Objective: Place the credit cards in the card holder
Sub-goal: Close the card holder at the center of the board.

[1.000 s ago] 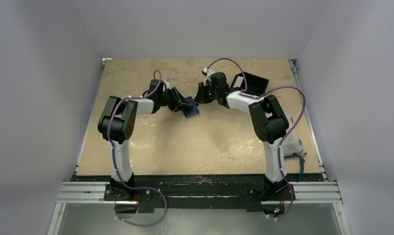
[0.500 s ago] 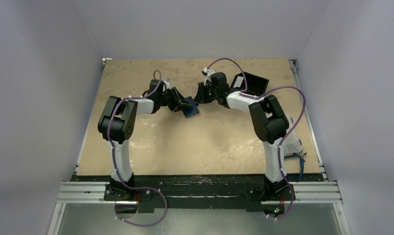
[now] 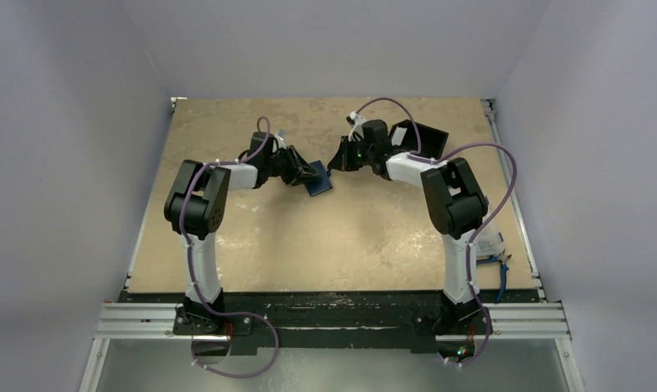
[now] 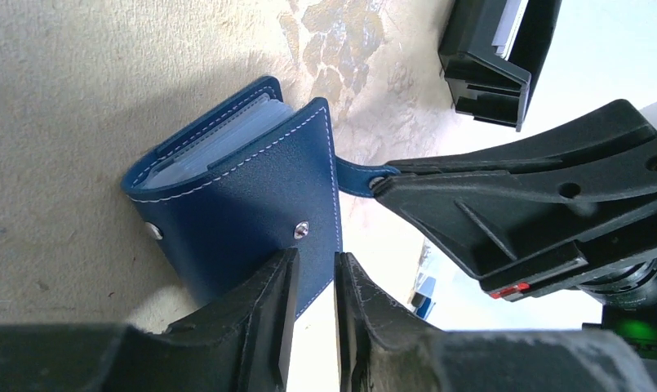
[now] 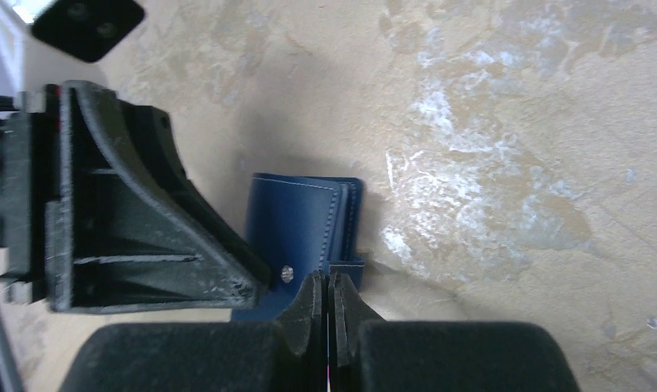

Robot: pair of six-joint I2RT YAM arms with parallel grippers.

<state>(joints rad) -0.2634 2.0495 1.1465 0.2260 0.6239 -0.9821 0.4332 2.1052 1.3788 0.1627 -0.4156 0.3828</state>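
Left hand (image 4: 315, 261): fingers narrowed onto the lower edge of the small navy-blue folding card holder (image 4: 243, 204), still apart over its front cover.
Right hand (image 5: 325, 287): pinched tight on the holder's short blue snap strap (image 4: 353, 174).
Card holder: ajar, pale sleeves showing, resting on the mottled tan bench (image 5: 512, 122) between both hands.
Beyond: black open-sided box (image 4: 492, 57), standing apart.
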